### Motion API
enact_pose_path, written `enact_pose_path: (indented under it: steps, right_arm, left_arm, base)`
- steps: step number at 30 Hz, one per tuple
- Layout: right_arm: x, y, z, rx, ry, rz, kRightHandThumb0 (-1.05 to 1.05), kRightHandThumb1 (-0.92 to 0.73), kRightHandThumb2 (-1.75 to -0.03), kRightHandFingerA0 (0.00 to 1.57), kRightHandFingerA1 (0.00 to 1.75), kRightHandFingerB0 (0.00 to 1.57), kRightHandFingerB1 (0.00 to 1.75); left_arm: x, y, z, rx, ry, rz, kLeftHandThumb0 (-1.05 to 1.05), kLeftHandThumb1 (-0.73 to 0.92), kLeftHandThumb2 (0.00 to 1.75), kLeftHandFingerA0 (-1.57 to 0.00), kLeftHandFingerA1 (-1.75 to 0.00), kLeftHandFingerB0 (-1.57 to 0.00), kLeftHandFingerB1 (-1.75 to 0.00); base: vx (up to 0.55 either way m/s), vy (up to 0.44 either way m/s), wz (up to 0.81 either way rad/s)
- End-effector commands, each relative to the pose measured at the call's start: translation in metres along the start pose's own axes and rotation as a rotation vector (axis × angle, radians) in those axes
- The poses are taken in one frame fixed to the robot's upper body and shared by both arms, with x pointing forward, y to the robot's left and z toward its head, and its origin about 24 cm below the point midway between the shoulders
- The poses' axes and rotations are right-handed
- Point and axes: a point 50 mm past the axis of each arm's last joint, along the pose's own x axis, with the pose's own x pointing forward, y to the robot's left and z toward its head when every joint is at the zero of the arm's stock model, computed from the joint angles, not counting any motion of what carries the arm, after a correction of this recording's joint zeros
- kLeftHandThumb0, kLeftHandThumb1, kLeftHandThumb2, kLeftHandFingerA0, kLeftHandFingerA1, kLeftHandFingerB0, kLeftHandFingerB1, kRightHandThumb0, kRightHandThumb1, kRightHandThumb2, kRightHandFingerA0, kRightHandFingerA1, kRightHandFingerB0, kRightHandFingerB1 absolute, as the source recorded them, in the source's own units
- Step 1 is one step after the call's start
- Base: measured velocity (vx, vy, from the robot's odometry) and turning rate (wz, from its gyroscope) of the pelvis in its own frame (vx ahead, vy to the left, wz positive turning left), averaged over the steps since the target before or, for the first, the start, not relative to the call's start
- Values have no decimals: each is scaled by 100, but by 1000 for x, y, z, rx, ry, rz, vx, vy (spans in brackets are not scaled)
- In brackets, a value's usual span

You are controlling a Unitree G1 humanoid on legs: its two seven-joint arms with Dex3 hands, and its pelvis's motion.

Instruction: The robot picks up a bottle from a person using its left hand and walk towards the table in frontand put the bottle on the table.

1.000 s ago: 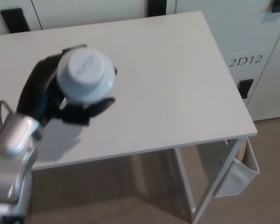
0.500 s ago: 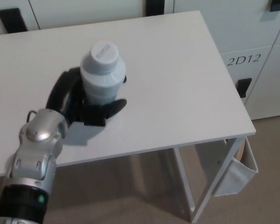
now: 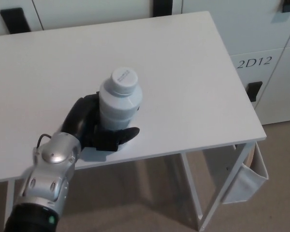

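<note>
the left hand (image 3: 99, 126) grips a white bottle (image 3: 119, 105), its black fingers (image 3: 117, 137) wrapped round the lower body. the bottle stands about upright with its cap on, low over the white table (image 3: 183, 72) near the front edge; whether its base touches the top is hard to tell. white cabinets (image 3: 261, 43) stand behind and to the right, 1 marked 2d12.

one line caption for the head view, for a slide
Black left hand shut on an upright pale grey plastic bottle with a white cap, near the front edge of a white rectangular table.
</note>
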Motion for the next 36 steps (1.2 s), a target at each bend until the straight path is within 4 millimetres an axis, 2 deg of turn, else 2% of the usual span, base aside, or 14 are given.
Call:
enact_pose_path:
  steps: [1, 6, 9, 10, 11, 12, 13, 17, 18, 29, 30, 33, 34, 36]
  right_arm:
    - [1, -1, 2, 0, 2, -3, -39, -66, -59, 74, 48, 58, 41]
    - [1, -1, 3, -8, 3, 8, -40, -65, -58, 70, 45, 58, 40]
    - [1, -1, 2, -8, 6, 3, -40, -65, -58, 69, 46, 56, 40]
    - [1, -1, 2, -7, 7, 0, -40, -65, -57, 68, 46, 56, 40]
    - [2, -1, 3, -7, 7, -1, -40, -65, -57, 68, 46, 56, 40]
    - [2, 0, 3, -3, 4, -4, -40, -65, -59, 70, 48, 57, 42]
    - [2, 0, 2, 0, 5, -5, -39, -65, -59, 70, 48, 56, 42]
    - [2, 0, 1, 2, 13, -9, -40, -65, -59, 72, 46, 58, 41]
    - [2, 1, 2, -2, 10, -7, -40, -65, -59, 72, 47, 58, 41]
    - [2, 1, 3, -18, -2, -2, -40, -64, -58, 69, 47, 57, 41]
    - [2, 1, 3, -15, -1, -1, -40, -64, -57, 69, 46, 57, 40]
    - [2, 1, 3, -6, 7, -1, -40, -64, -58, 72, 46, 57, 40]
    - [2, 3, 3, 1, 2, 5, -38, -65, -59, 71, 47, 56, 41]
    - [2, 3, 3, -10, 0, -2, -38, -64, -58, 72, 46, 57, 40]
  left_arm:
    - [-2, 0, -2, 31, -25, 19, -7, 79, 75, -101, -142, -77, -100]
    - [-4, -3, -2, 27, -31, 11, -7, 80, 75, -102, -142, -77, -101]
    - [-4, -5, -2, 2, -32, 39, -8, 77, 71, -105, -125, -78, -74]
    - [-4, -5, -1, 31, -33, 50, -24, 70, 60, -94, -74, -54, -46]
    - [-4, -5, -1, 43, -34, 55, -24, 70, 60, -94, -74, -54, -46]
    - [-4, -7, -1, 14, -45, 7, -46, 55, 57, -8, -33, -2, -24]
    - [-4, -7, -1, 31, -48, -31, -67, 42, 73, 0, -4, 0, 0]
    - [-4, -6, 1, 71, -56, -75, -79, 51, 56, 0, 0, 0, 0]
    - [-5, -5, 1, 75, -57, -72, -83, 45, 80, 0, 0, 0, 0]
    - [-6, 3, -1, 99, -83, -83, -80, 40, 74, 0, 0, 0, 0]
    - [-5, 4, -1, 107, -81, -85, -80, 50, 56, 0, 0, 0, 0]
    - [-5, 8, 0, 125, -80, -93, -82, 39, 75, 0, 0, 0, 0]
    - [-5, 11, 2, 140, -79, -102, -81, 50, 56, 0, 0, 0, 0]
    - [-7, 18, 4, 190, -72, -120, -82, 39, 75, 0, 0, 0, 0]
  base:
    - [0, 0, 0]
    - [0, 0, 0]
    - [0, 0, 0]
    - [0, 0, 0]
    - [0, 0, 0]
    - [0, 0, 0]
    - [0, 0, 0]
    - [0, 0, 0]
    - [0, 0, 0]
    - [0, 0, 0]
    - [0, 0, 0]
    - [0, 0, 0]
    - [0, 0, 0]
    - [0, 0, 0]
